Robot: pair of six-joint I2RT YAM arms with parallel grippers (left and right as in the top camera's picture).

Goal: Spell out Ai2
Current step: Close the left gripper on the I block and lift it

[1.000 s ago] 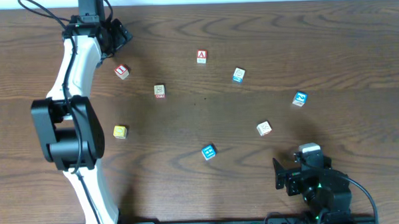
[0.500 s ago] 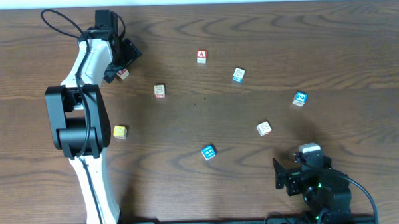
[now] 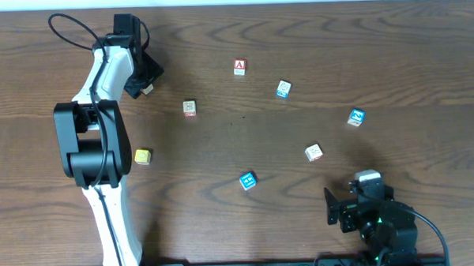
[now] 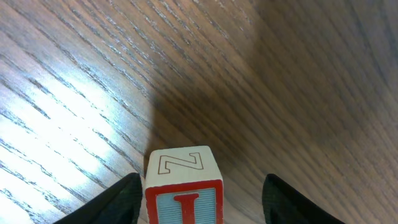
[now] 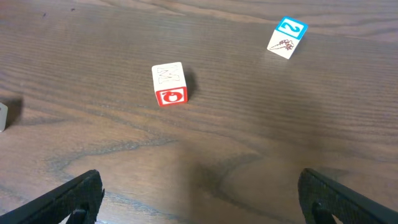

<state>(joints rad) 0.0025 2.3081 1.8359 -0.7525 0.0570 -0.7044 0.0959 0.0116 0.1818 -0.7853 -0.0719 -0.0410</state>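
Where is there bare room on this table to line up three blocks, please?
One bare patch is mid-table, bordered by the beige block, the A block, the 2 block and the blue block. The far right corner past the 2 block is bare too. There is less room by the left gripper.

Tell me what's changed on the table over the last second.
The left gripper moved toward the robot's base onto the red I block, which now sits between its open fingers, ungripped. The right gripper and the other blocks stayed put.

Left jaws now astride red block (image 4: 184, 186).
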